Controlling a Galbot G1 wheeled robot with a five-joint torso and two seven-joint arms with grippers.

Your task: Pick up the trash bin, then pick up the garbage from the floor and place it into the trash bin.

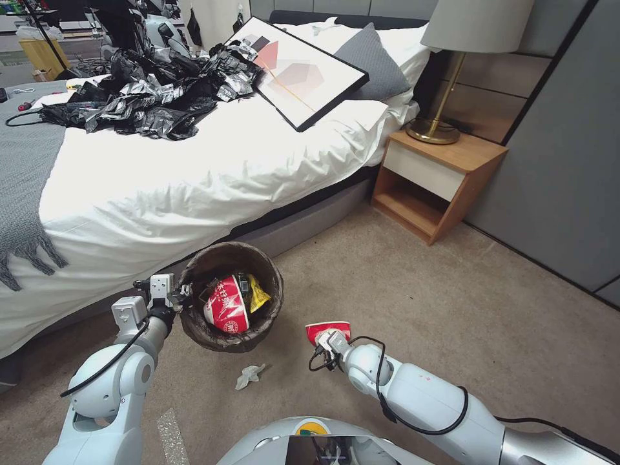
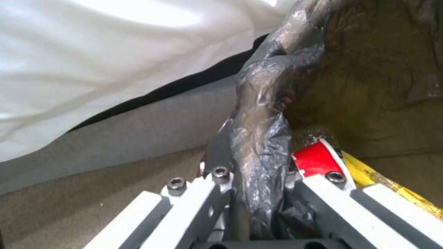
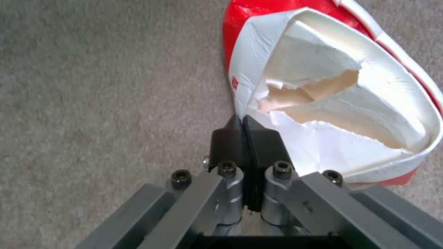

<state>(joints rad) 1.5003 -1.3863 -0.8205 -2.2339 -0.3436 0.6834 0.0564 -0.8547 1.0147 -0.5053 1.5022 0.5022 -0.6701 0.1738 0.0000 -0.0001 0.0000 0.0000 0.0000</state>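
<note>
With the left gripper (image 1: 183, 292) clamped on the bag-lined rim of the trash bin (image 1: 268, 274) by the bed, the right gripper (image 3: 242, 125), pinched shut on a torn red-and-white paper bowl (image 3: 332, 86), probably must carry it left over the bin.
</note>
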